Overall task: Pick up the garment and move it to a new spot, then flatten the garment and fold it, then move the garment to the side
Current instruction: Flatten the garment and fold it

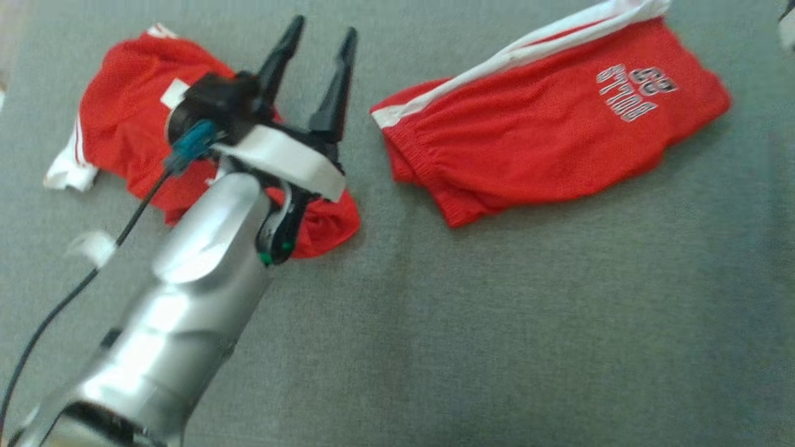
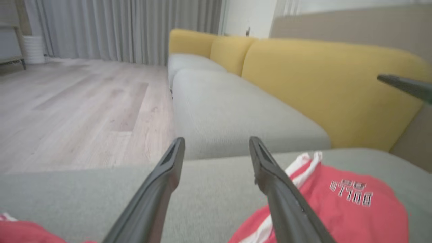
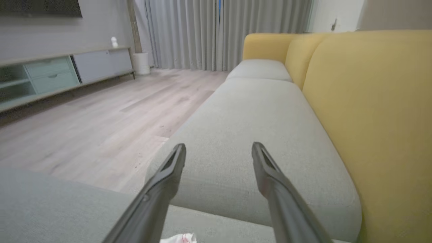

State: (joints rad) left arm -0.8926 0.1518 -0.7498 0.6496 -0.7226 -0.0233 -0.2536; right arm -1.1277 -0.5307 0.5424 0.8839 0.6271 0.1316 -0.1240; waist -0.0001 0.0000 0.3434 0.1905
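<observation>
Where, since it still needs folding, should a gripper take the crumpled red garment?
Probably the white-edged corner of the crumpled red garment, approached from the robot's left. It juts out from the bunched heap onto the grey cushion, so a pinch could take it alone, clear of other layers.

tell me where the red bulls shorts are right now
In the head view the red shorts lie in the upper right on the grey cushion, to the right of the left gripper and apart from the crumpled red garment at upper left.
</observation>
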